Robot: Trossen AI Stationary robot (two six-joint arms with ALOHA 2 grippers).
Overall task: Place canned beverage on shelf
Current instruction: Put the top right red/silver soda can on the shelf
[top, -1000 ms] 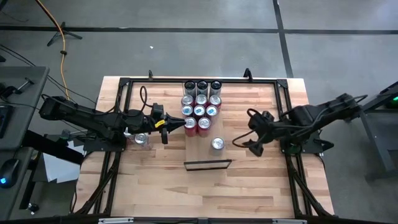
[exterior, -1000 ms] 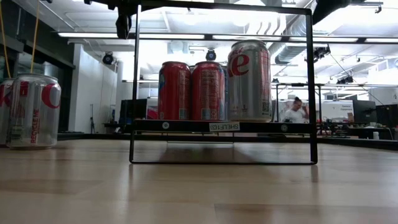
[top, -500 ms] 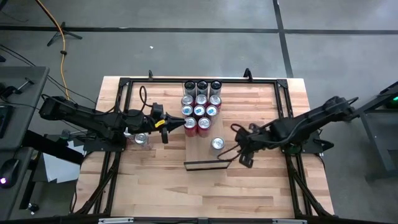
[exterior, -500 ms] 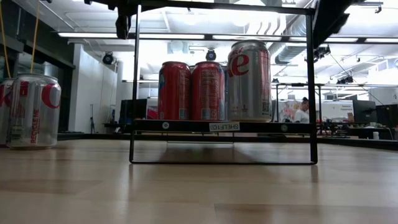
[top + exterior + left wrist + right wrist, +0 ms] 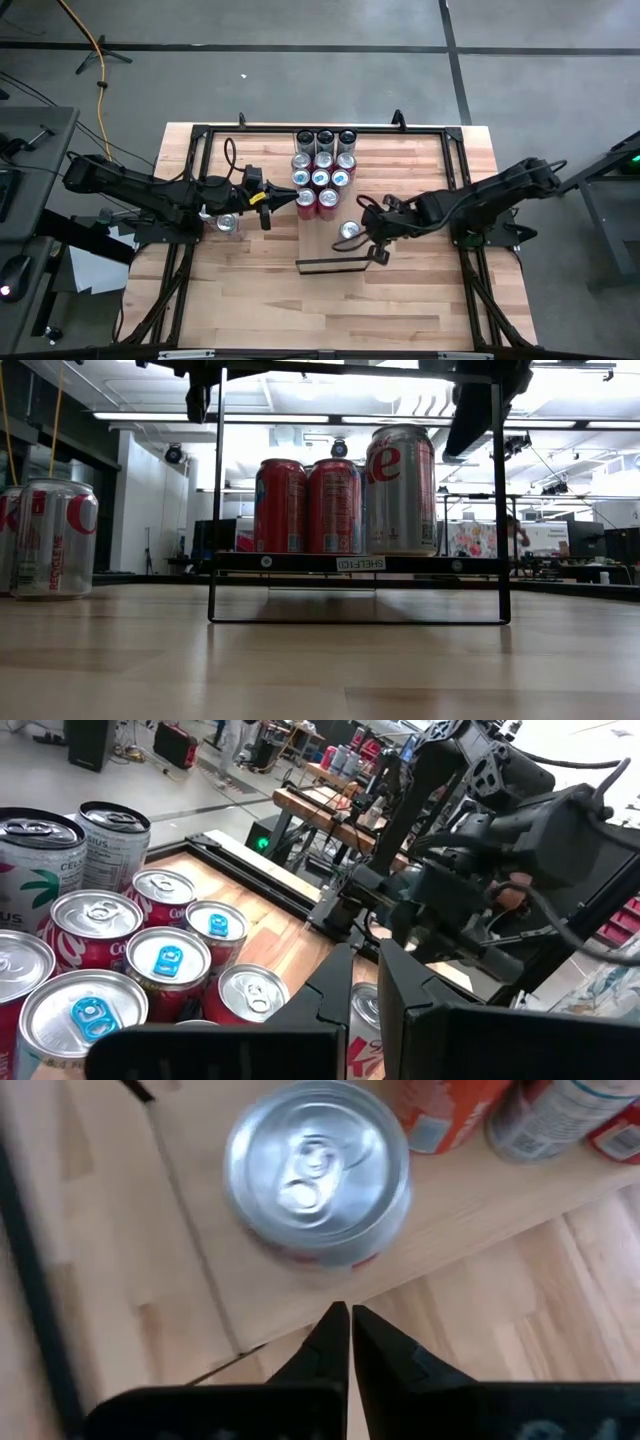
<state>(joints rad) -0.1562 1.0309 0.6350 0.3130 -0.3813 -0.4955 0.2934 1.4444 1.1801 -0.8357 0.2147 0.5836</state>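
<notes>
The shelf (image 5: 322,245) is a pale board with a black lip (image 5: 334,262) at its near end. It stands raised on a black frame in the low view (image 5: 300,563). Several cans stand at its far end (image 5: 322,175). A silver can (image 5: 349,230) stands alone on its near right part and also shows in the right wrist view (image 5: 318,1170) and the low view (image 5: 400,490). My right gripper (image 5: 368,240) (image 5: 350,1315) is shut just right of that can, pointing down, apart from it. My left gripper (image 5: 288,200) (image 5: 365,982) is shut, level, beside the red cans (image 5: 306,203). Another silver can (image 5: 228,222) stands on the table under my left arm.
A black frame (image 5: 205,180) runs around the tabletop. The can on the table shows at the left of the low view (image 5: 55,538). Bare wood lies in front of the shelf's lip (image 5: 330,300). A person shows far off in the room (image 5: 515,535).
My right gripper has gone toward the table's left edge, from a little farther off to just beside the lone silver can on the shelf. The can has stayed where it was.
</notes>
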